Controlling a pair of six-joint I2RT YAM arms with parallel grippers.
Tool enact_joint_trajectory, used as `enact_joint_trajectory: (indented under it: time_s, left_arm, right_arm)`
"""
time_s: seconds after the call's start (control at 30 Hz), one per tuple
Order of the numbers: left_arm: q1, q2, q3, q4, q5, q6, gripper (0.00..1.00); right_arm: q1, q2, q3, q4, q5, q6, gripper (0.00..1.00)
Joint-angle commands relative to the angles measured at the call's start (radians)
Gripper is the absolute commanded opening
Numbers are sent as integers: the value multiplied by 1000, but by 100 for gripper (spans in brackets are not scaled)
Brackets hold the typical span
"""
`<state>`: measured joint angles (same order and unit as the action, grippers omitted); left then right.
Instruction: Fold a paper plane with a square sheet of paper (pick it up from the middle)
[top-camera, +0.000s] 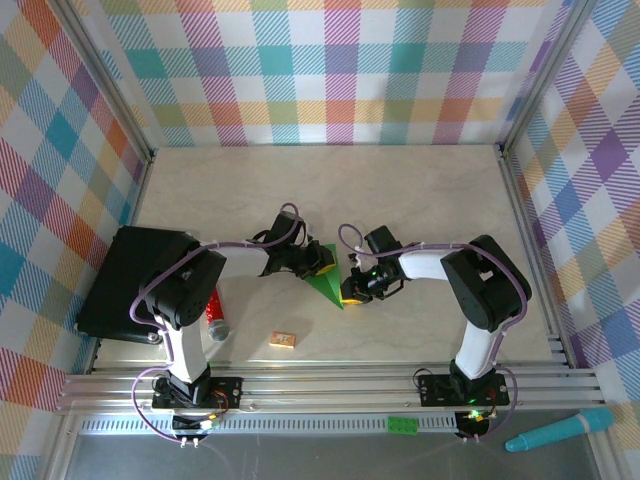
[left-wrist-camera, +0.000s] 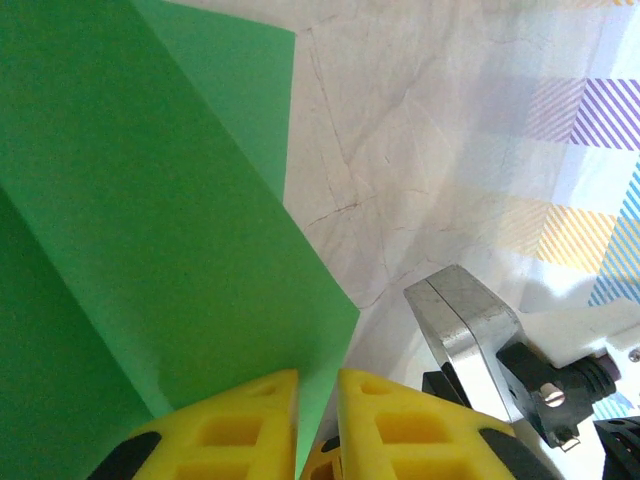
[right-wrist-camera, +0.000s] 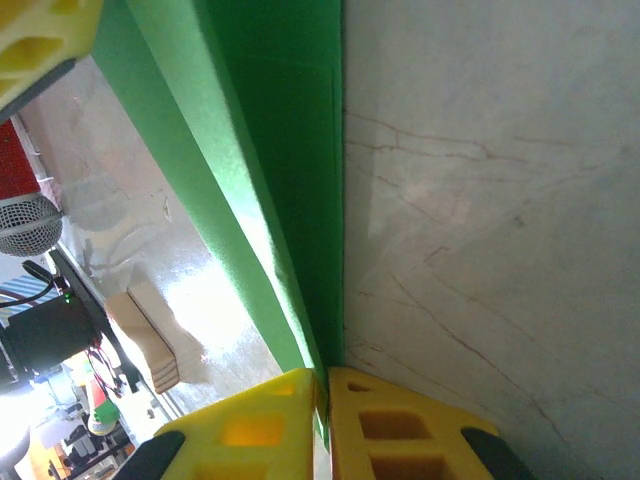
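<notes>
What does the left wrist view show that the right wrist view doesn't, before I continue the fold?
Left wrist, not right wrist: a silver metal block on black hardware and the checked wall. Right wrist, not left: a small tan wooden block and a red object with a grey mesh tip. Both: the pale marbled tabletop and the folded bright green paper sheet, its edge pinched by the right gripper only.

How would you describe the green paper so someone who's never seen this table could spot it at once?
Start at the pale marble-patterned table inside the plaid walls and go to its centre, where the left gripper and right gripper meet. The right one pinches the folded green paper, a pointed wedge. Its bright green sets it apart from the small tan block nearby.
</notes>
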<state>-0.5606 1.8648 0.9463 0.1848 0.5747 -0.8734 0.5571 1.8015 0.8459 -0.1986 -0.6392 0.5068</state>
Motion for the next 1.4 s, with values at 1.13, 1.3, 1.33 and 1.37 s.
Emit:
enact_joint_trajectory:
  time_s: [1.13,1.3,1.33,1.37]
  left_arm:
    - [5,43,40,-28,27,29,11]
    - [6,43,37,-26,29,28,11]
    - [5,42,37,-27,27,28,11]
    - [5,42,35,-27,25,29,11]
  right_arm:
    - [-29,-112,-2,0,94,58,33]
    - [-31,-69,52,5,93,63,33]
    - [-33,-57,62,5,94,65,32]
    - [-32,-47,71,5,94,65,32]
